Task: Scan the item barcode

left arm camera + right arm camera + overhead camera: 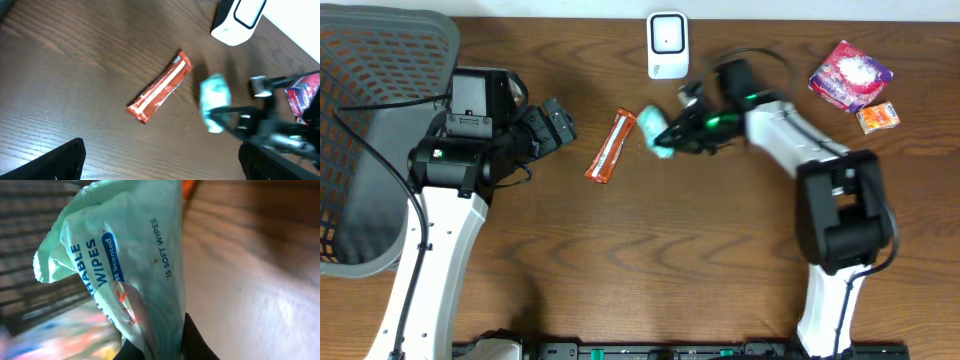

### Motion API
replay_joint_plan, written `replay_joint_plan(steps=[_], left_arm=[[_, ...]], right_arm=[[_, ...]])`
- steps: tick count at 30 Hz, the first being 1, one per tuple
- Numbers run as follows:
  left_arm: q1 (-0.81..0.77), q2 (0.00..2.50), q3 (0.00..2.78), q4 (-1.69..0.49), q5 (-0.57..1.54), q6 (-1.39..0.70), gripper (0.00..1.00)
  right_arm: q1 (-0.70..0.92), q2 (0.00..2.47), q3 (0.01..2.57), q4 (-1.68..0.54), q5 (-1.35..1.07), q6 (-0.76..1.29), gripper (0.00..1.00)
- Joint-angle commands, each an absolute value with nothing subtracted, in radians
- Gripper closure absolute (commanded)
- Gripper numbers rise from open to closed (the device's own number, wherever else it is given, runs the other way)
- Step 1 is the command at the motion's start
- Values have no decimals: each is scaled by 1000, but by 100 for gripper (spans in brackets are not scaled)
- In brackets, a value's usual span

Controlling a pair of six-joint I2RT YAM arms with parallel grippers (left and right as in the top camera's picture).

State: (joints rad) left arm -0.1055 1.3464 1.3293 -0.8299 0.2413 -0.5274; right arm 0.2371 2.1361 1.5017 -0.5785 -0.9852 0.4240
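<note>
Item 1: wipes pack [651, 132], pale green, pinched in my right gripper [665, 135], fingers narrowed onto it, near the worktop's [720, 250] far edge, just in front of the scanner [667, 45].
Item 2: my left gripper [563, 123], fingers wide, holding nothing.
Item 3: orange bar [610, 146], lying flat between my two grippers.

A pale mint-green soft plastic pack of wipes [650, 128], printed "15 soft wipes", is pinched at one end in the right hand [672, 133], near the white upright barcode scanner [667, 45] at the table [620, 260]'s far edge.
</note>
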Motion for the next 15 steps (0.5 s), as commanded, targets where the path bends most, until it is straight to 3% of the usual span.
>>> replay_joint_plan(steps=[1,3,6,10,15], left_arm=[[-101,1343,1331,-830,243,-529,2],[-101,1343,1331,-830,243,-529,3],[-101,1343,1331,-830,243,-529,2],[-101,1343,1331,-830,243,-529,2],[-101,1343,1331,-830,243,-529,2]], right_arm=[[147,2138,1525,-621,-1449,406,99],[109,2138,1523,-660,-1563,401,99],[78,2138,1523,-812,-1562,412,99],[73,2138,1523,-826,-1550,350,98],[130,2093,1531,-810,-945,425,99]])
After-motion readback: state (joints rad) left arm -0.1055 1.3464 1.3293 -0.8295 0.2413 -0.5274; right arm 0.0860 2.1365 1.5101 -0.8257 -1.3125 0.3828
